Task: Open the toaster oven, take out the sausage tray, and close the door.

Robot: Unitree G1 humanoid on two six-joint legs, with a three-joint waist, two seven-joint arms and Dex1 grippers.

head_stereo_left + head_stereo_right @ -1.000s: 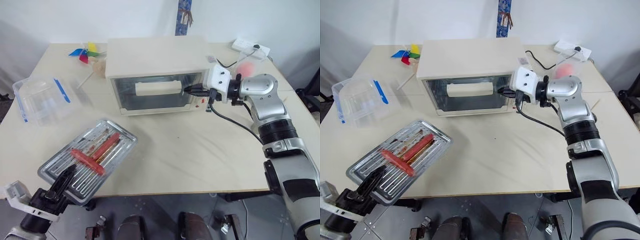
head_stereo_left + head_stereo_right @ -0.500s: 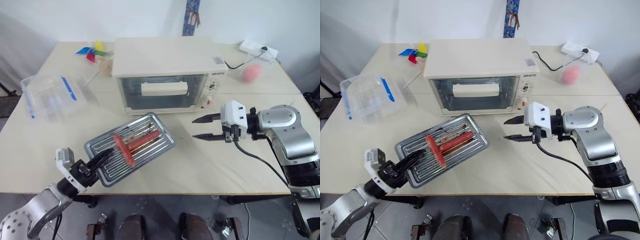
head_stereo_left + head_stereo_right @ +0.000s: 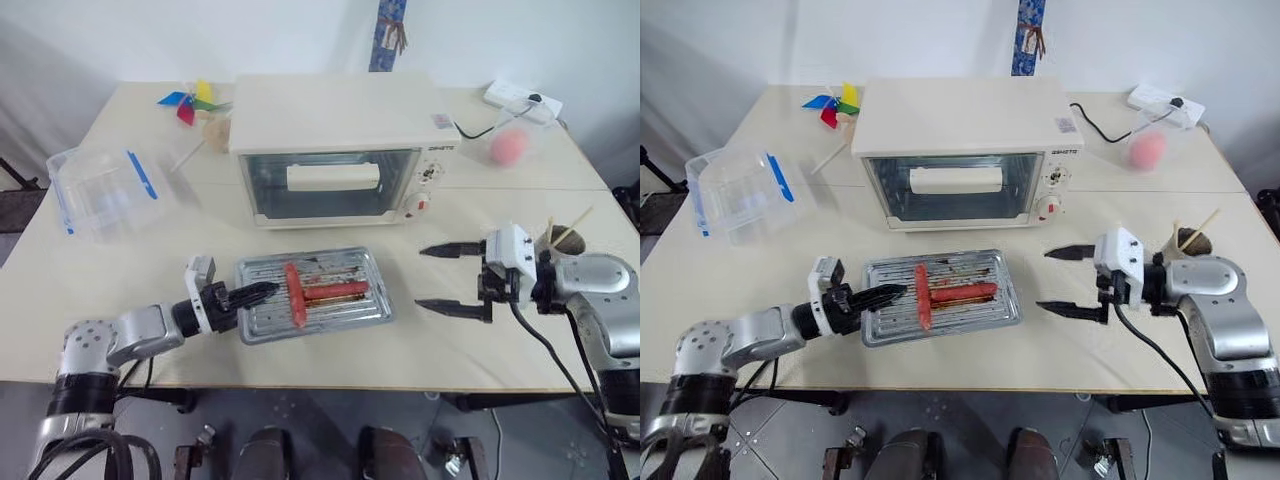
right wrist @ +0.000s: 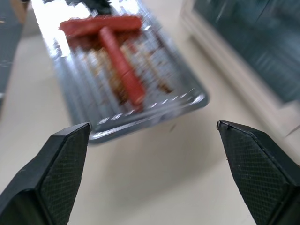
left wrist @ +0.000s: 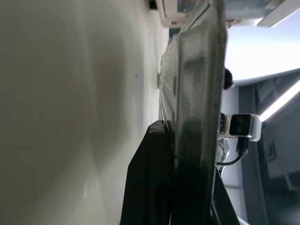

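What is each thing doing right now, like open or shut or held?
toaster oven: upright on the table.
door: shut.
sausage tray: out of the oven, on the table in front of it, sausages on it, one end gripped.
left gripper: shut on the sausage tray's rim.
right gripper: open, empty.
clear plastic box: lid on.

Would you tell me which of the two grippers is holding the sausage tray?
The left gripper: it is shut on the left edge of the sausage tray. The right gripper hangs open, apart from it.
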